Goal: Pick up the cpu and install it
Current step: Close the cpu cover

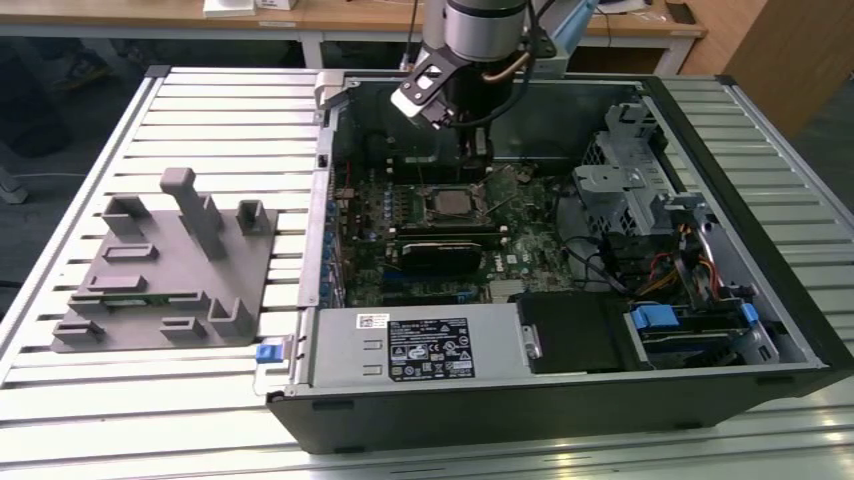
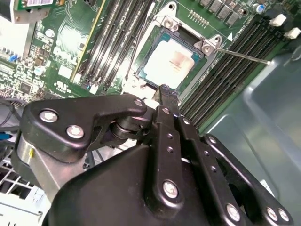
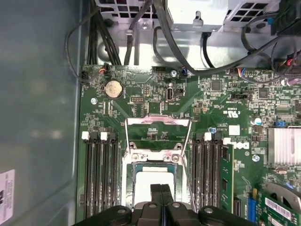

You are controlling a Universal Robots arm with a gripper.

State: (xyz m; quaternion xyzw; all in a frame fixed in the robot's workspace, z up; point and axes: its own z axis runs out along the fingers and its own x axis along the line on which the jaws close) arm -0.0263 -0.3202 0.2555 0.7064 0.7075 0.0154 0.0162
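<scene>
Clenched, empty pincer (image 2: 167,94) at the cpu (image 2: 171,63) edge.
Seated in its socket below the tips; flanked both sides by memory slots (image 3: 99,169), hinged frame (image 3: 157,121) open beyond.

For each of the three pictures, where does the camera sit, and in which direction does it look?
Exterior view: off the arm and high up, looking down on the open computer case and the grey tray. The arm and its end effector reach into the case.
First wrist view: on the arm, facing the motherboard. The shut fingertips show.
Second wrist view: on the arm, looking slantwise past the black linkage.
Shared: both wrist views show the cpu lying in its socket near the fingertips.
</scene>
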